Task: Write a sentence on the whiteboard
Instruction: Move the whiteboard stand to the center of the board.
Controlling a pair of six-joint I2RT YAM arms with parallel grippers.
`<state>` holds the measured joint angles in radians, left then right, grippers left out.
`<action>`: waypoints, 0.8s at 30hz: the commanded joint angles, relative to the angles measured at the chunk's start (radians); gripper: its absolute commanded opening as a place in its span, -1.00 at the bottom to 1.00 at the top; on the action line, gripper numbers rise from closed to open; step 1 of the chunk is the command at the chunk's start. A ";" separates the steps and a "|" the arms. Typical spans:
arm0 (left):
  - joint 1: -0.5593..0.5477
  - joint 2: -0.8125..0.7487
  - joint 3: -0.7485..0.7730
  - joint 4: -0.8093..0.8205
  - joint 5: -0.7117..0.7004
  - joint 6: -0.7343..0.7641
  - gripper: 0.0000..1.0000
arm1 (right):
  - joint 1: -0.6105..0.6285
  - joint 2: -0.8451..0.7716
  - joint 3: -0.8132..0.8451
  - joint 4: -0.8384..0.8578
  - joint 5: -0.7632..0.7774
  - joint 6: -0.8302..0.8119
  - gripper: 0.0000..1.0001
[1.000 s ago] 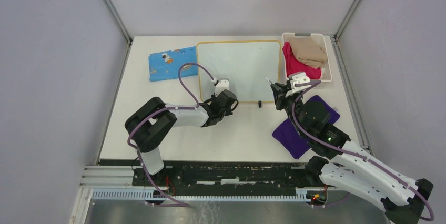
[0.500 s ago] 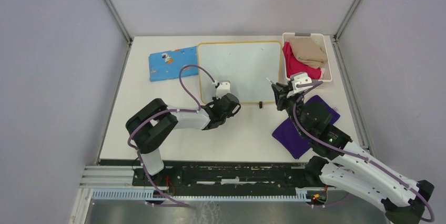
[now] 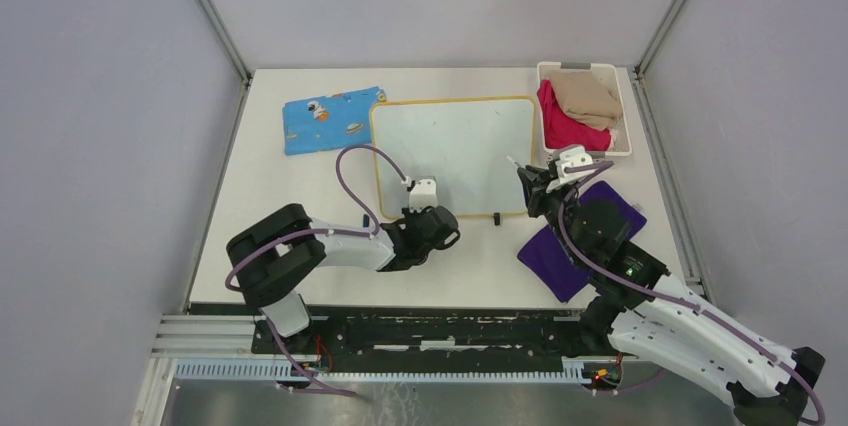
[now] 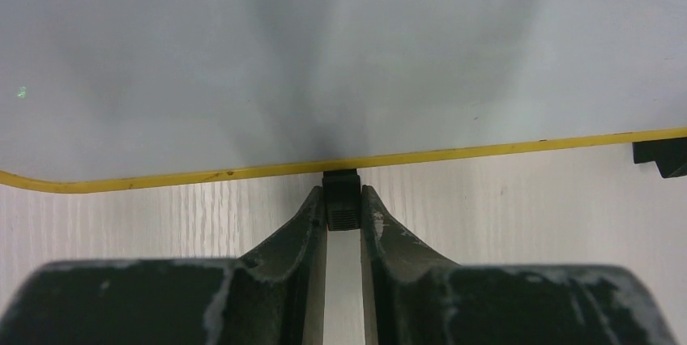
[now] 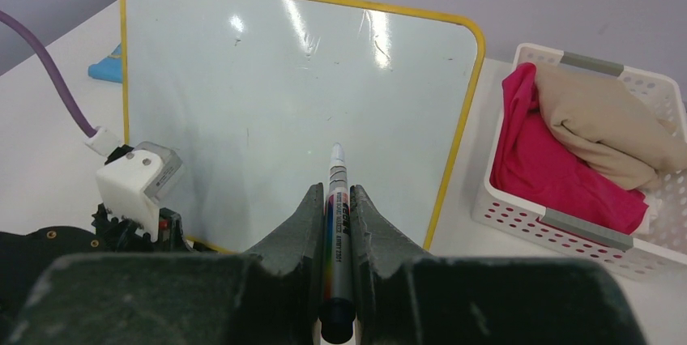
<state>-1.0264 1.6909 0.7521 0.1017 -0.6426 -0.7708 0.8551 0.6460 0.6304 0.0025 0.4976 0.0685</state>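
The whiteboard (image 3: 450, 146), white with a thin yellow rim, lies a little askew in the middle of the table. No sentence shows on it; its surface is blank in the right wrist view (image 5: 283, 94). My left gripper (image 4: 342, 199) is shut on a small black clip (image 4: 341, 187) on the board's near edge; in the top view this gripper (image 3: 437, 218) covers that clip. A second clip (image 3: 496, 218) sits further right. My right gripper (image 5: 338, 195) is shut on a whiteboard marker (image 5: 335, 215), tip pointing at the board's right part. From above, the right gripper (image 3: 530, 186) is at the board's near right corner.
A blue patterned cloth (image 3: 328, 118) lies left of the board. A white basket (image 3: 577, 66) with red and tan cloths stands at the back right. A purple cloth (image 3: 560, 251) lies under my right arm. A purple cable (image 3: 350, 161) arcs over the board's left edge.
The whiteboard has slid toward the near edge and turned slightly, held by my left gripper on its clip. My right gripper with the marker has barely moved.
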 commanded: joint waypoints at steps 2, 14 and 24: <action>-0.086 -0.054 -0.031 -0.097 -0.058 -0.123 -0.97 | -0.002 -0.028 -0.014 0.027 -0.011 0.033 -1.00; -0.166 -0.060 -0.027 -0.190 -0.093 -0.200 -0.42 | -0.002 -0.042 -0.014 0.004 -0.026 0.068 -1.00; -0.205 -0.273 -0.040 -0.320 -0.130 -0.207 0.33 | -0.002 -0.046 0.066 -0.053 -0.096 0.060 -1.00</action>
<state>-1.2106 1.5658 0.7227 -0.1287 -0.7235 -0.9306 0.8551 0.6144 0.6136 -0.0475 0.4488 0.1310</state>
